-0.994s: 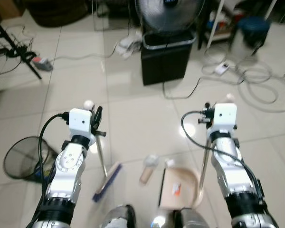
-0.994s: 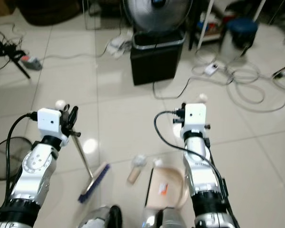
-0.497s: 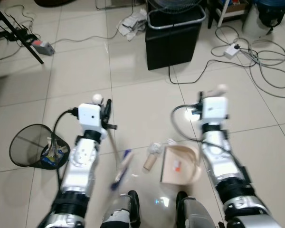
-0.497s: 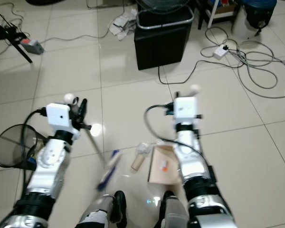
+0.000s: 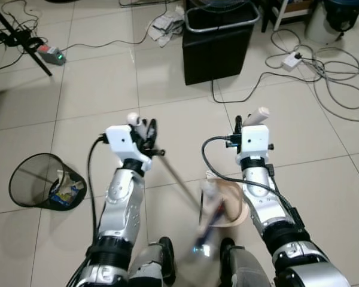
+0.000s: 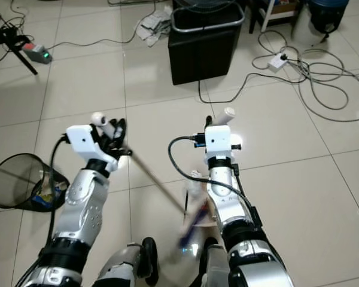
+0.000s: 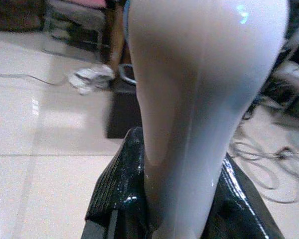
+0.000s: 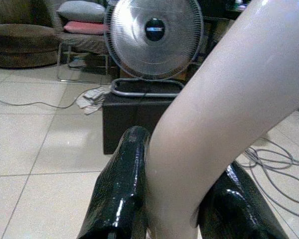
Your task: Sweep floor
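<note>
Left eye view: left gripper (image 5: 148, 128) clamped on white handle top of long thin-shafted broom (image 5: 179, 185), shaft slanted across tile floor (image 5: 78, 95), blurred blue brush head (image 5: 206, 230) at beige plastic dustpan (image 5: 232, 206), likely pushing debris in. Right gripper (image 5: 251, 122) clamped on upright dustpan handle (image 8: 214, 114), steadying pan. Black mesh wastebasket (image 5: 39, 179) near left arm, likely for emptying.

Head stereo downward, wrist cameras close — floorward

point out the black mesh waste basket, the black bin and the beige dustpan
black mesh waste basket (image 5: 25, 173), left eye view, on its round rim
black bin (image 5: 218, 51), left eye view, on its front wall
beige dustpan (image 5: 235, 206), left eye view, on its curved pan
</note>
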Tool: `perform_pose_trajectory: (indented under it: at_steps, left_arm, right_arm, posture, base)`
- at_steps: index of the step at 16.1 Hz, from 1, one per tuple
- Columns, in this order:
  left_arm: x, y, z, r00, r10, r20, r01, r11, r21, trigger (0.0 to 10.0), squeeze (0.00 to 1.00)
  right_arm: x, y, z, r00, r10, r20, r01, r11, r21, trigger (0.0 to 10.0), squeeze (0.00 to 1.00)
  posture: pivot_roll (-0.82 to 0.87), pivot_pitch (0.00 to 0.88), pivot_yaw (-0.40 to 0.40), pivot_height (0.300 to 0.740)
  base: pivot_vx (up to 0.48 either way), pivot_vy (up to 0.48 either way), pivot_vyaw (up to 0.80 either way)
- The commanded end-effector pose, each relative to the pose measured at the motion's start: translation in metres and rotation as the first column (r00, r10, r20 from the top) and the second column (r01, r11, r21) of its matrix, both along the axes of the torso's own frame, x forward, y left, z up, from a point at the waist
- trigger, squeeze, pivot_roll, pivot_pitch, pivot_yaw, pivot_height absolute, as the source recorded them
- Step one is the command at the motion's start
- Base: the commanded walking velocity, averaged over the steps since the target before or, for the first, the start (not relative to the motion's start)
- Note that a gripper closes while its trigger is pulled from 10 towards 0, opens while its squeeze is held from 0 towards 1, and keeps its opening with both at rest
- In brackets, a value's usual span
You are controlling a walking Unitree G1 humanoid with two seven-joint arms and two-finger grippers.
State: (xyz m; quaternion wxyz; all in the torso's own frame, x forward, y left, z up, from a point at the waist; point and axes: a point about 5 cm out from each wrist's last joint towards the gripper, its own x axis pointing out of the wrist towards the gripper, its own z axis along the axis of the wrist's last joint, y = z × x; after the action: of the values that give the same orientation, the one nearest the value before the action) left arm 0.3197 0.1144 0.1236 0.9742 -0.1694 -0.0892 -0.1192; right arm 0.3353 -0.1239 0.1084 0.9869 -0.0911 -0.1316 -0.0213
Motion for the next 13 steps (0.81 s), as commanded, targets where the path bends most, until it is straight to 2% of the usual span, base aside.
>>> perform_pose_trajectory:
  at_steps: [1, 3, 8, 12, 13]
  left_arm:
    - [0.001, 0.000, 0.009, 0.999, -0.017, 0.035, 0.018, 1.000, -0.025, 10.0, 0.00]
    - [0.009, 0.004, 0.019, 0.998, -0.034, 0.061, 0.035, 0.999, -0.026, 10.0, 0.00]
    - [0.026, 0.017, 0.040, 0.987, -0.066, 0.146, 0.055, 0.995, 0.078, 10.0, 0.00]
    - [0.038, 0.046, 0.059, 0.976, 0.006, 0.218, -0.037, 0.990, 0.138, 10.0, 0.00]
    - [0.039, 0.057, 0.059, 0.974, 0.026, 0.227, -0.069, 0.980, 0.185, 10.0, 0.00]
  right_arm:
    - [-0.004, 0.000, -0.014, 0.998, -0.011, -0.067, 0.014, 0.999, 0.039, 10.0, 0.00]
    - [-0.003, -0.013, -0.008, 0.997, -0.058, -0.043, 0.062, 0.992, 0.107, 10.0, 0.00]
    - [-0.011, -0.036, -0.003, 0.992, -0.122, -0.008, 0.121, 0.962, 0.244, 10.0, 0.00]
    - [-0.012, -0.050, 0.007, 0.988, -0.156, 0.013, 0.146, 0.947, 0.286, 10.0, 0.00]
    - [-0.010, -0.051, 0.016, 0.989, -0.141, 0.032, 0.126, 0.950, 0.285, 10.0, 0.00]
  posture:
    - [0.13, 0.262, 0.096, 0.740]
    - [0.11, 0.220, 0.096, 0.740]
    - [0.07, 0.152, 0.093, 0.740]
    - [0.04, 0.100, 0.081, 0.740]
    - [0.01, 0.081, 0.075, 0.740]
  base:
    - [0.000, 0.000, 0.00]
    - [0.000, 0.000, 0.00]
    - [0.000, 0.000, 0.00]
    - [0.000, 0.000, 0.00]
    - [0.000, 0.000, 0.00]
